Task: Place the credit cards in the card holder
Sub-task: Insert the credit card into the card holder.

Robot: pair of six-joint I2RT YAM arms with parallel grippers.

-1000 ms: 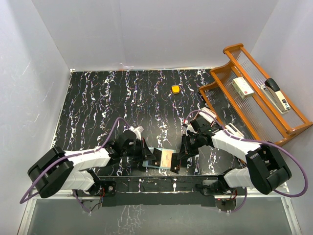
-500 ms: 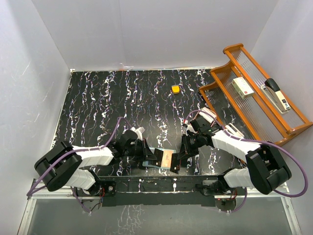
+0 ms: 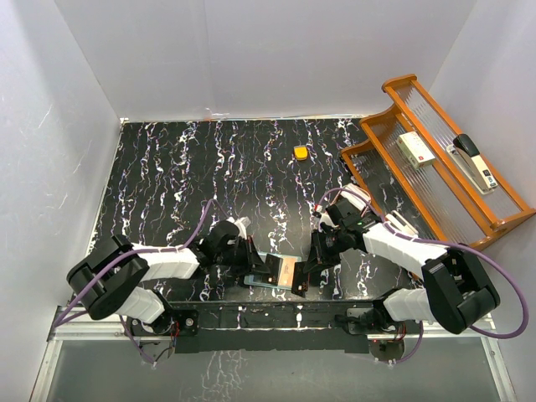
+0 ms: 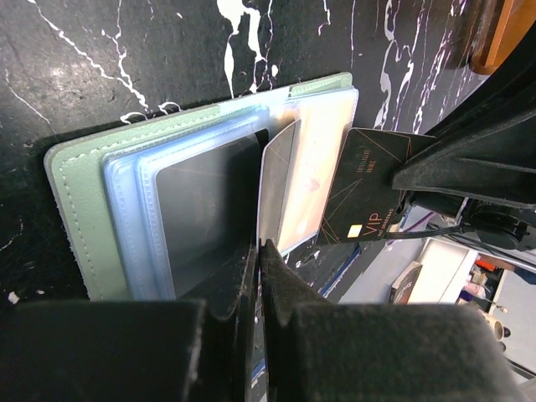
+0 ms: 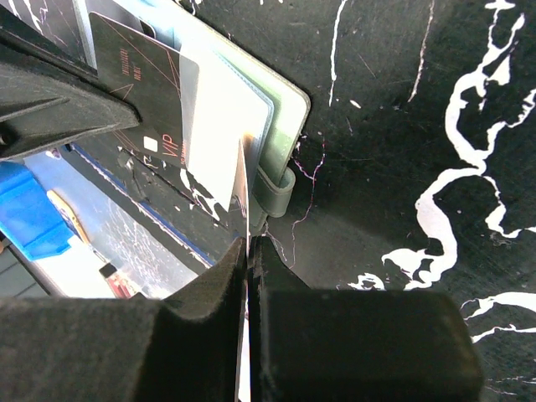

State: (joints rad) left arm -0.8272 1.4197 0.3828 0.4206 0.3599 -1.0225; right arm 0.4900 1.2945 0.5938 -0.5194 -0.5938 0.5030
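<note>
**Dark cards [image 4: 368, 180], held at open card holder [image 4: 71, 193]**

Card holder: lying open, green cover down, near front edge of table [image 3: 167, 184], between both grippers; long edge running from one gripper toward the other.
Left gripper [image 4: 258, 251]: shut on a dark card.
Right gripper [image 5: 249, 243]: pinching another dark card [image 5: 222, 117], edge-on.
Dark card: held at holder's end, jutting toward table's front edge, long axis roughly square to holder's long edge; in right gripper.

Each dark credit card [image 4: 368, 184] is showing "VIP" in pale letters beside its chip (the finer print nearby is blurring past reading).
</note>
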